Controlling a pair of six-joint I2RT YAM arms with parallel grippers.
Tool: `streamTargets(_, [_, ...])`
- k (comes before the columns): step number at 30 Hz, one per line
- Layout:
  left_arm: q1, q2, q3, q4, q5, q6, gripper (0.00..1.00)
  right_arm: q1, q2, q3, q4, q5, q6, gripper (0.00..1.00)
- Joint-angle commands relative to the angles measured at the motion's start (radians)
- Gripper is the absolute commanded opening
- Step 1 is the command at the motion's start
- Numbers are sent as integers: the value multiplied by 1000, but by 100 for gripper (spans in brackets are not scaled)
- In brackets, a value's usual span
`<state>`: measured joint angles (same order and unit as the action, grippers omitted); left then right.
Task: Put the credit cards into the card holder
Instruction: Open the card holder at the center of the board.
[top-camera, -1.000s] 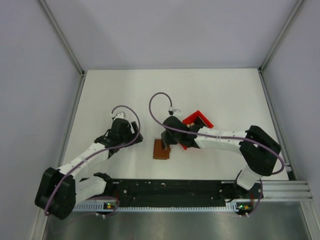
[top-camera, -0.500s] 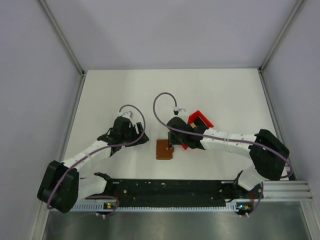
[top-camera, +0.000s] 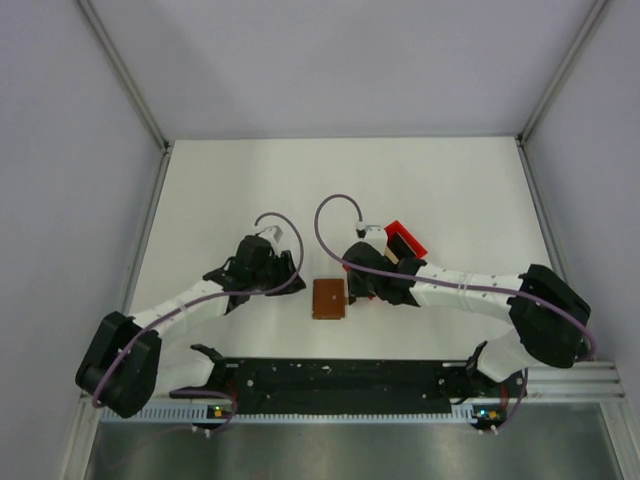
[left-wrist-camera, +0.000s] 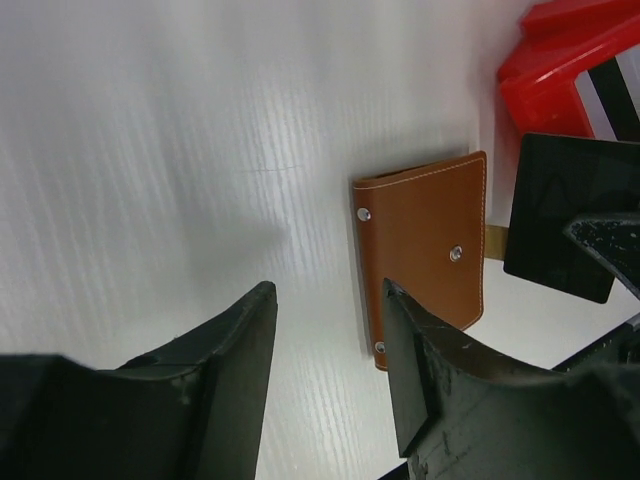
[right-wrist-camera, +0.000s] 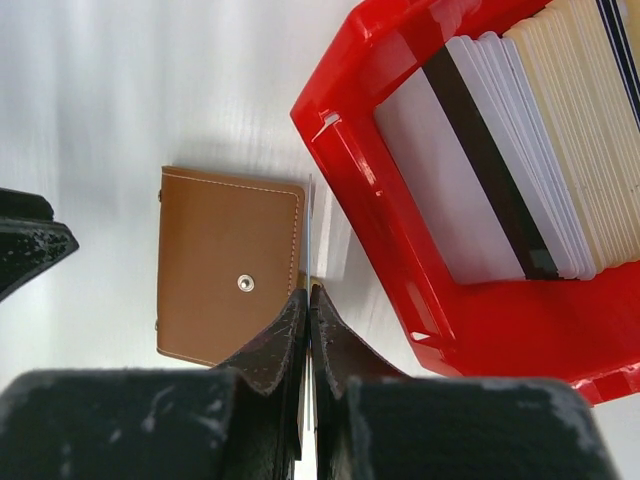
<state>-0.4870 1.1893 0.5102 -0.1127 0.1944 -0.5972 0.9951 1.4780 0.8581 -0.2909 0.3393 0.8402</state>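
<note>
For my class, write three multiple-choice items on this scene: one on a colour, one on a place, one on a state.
1. The card holder is: A grey; B brown; C red.
2. The stack of cards sits: A in the red bin; B on the card holder; C under the card holder.
3. The right gripper is: A wide open; B shut on a card; C shut on nothing.

Answers:
1 B, brown leather shows in both wrist views.
2 A, the cards stand between the bin's red walls.
3 B, its jaws pinch a thin card, seen edge-on in its own view.
</note>
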Motion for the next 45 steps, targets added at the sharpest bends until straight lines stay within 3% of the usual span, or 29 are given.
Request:
streamTargets(1, [-44,29,-4,74,31,10,47,11,-27,-16,24,0,-4,0])
streamTargets(8, [-78,64,-25,104,60,-13,21,-16,-18,-73,104,-68,19,0])
streamTargets(22, [-108,220,-52,260,120,-61,10,-61,-27,-139,240,-204,51,0])
streamTargets(31, [-116,243,-30,251,105,-52,0,-72,-107,-165,355,-260,28,0])
streamTargets(45, [-116,244,21,209,65,-33,0,-72,-90,-134,392,-335,8,0])
